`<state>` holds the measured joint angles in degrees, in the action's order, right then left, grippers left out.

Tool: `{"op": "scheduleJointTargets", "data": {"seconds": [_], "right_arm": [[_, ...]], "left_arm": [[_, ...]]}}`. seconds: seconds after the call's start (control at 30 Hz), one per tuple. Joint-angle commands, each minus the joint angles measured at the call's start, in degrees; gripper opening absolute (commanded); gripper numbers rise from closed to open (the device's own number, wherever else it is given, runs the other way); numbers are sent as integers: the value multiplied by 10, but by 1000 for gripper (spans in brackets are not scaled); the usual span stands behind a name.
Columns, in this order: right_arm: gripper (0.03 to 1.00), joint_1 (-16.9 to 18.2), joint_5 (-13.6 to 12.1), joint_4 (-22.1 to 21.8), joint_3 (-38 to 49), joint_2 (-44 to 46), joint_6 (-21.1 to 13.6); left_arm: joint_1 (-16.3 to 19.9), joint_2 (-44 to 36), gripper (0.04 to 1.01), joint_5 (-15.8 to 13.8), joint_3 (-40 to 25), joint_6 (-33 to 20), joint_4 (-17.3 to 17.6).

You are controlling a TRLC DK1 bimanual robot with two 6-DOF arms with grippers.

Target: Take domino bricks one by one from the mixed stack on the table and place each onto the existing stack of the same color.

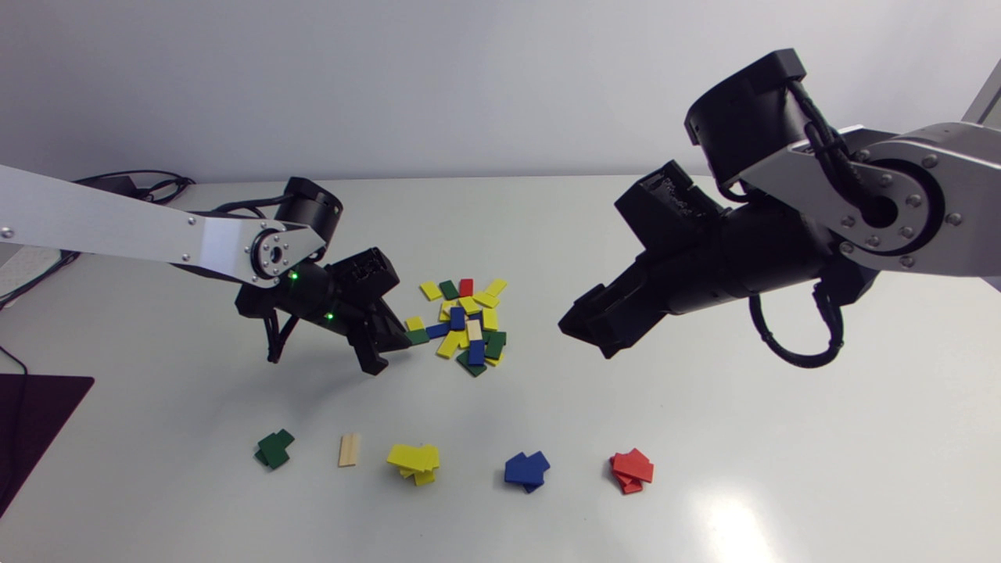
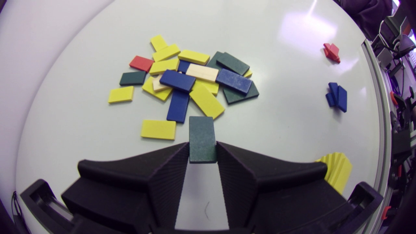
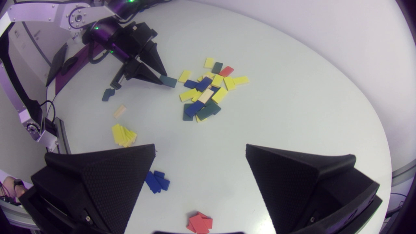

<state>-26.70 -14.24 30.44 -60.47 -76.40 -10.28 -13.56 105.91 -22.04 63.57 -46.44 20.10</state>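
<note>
A mixed pile of domino bricks (image 1: 468, 324) lies at the table's middle, yellow, blue, green, red and cream ones. At its left edge my left gripper (image 1: 400, 344) is shut on a green brick (image 2: 202, 139), both fingers pressing its long sides; the same green brick (image 3: 168, 81) shows in the right wrist view. Sorted stacks line the front: green stack (image 1: 274, 449), single cream brick (image 1: 349, 450), yellow stack (image 1: 414, 463), blue stack (image 1: 526, 470), red stack (image 1: 632, 471). My right gripper (image 1: 585, 332) hangs open above the table, right of the pile, nothing between its fingers.
A dark mat (image 1: 31, 426) lies at the table's left front edge. Cables (image 1: 148, 188) run at the back left corner. Bare tabletop (image 1: 782, 438) stretches right of the stacks.
</note>
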Motion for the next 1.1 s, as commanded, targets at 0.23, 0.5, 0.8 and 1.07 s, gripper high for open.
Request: {"op": "scheduleJointTargets", "data": {"seconds": [0.23, 0.5, 0.8, 1.07], "right_arm": [[977, -7, -4, -4, 23, 23, -2], [977, -17, -4, -13, 25, 20, -1], [977, -39, -3, -13, 22, 23, 9], [977, -41, -3, -13, 40, 45, 11]], "left_arm": [[56, -164, 320, 18, -100, 64, 6], [193, -264, 320, 1, -224, 17, 13], [307, -324, 320, -71, -303, -45, 42], [324, -355, 321, -103, -336, -71, 88]]}}
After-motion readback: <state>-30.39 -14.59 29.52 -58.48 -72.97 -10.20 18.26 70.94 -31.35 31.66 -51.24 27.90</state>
